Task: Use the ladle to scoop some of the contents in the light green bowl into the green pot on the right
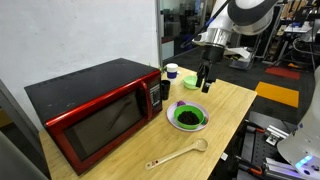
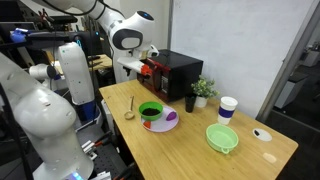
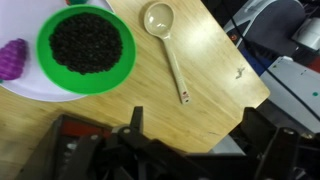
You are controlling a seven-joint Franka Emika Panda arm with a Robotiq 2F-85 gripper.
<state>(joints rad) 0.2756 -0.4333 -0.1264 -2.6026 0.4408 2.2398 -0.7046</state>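
A long wooden table (image 2: 190, 152) carries everything. The robot arm (image 1: 245, 12) reaches in from above it. A red microwave (image 1: 95, 110) stands just beside the green pot (image 3: 42, 50), at the table's end. The pot sits on a white plate (image 3: 20, 92) and is filled with dark grains, with a small purple thing (image 3: 12, 58) on the plate next to it.

The gripper (image 1: 204, 84) hangs in the air near the pot, fingers pointing down, touching nothing. It carries nothing. Its jaws stand wide open.

The light green bowl (image 2: 209, 137) rests well apart from the pot, toward the table's far end from the microwave. The ladle (image 3: 172, 55) lies flat on the bare wood near the pot, on the side away from the bowl, its scoop up. A white cup (image 2: 228, 108) stands beyond the pot, close to the bowl.
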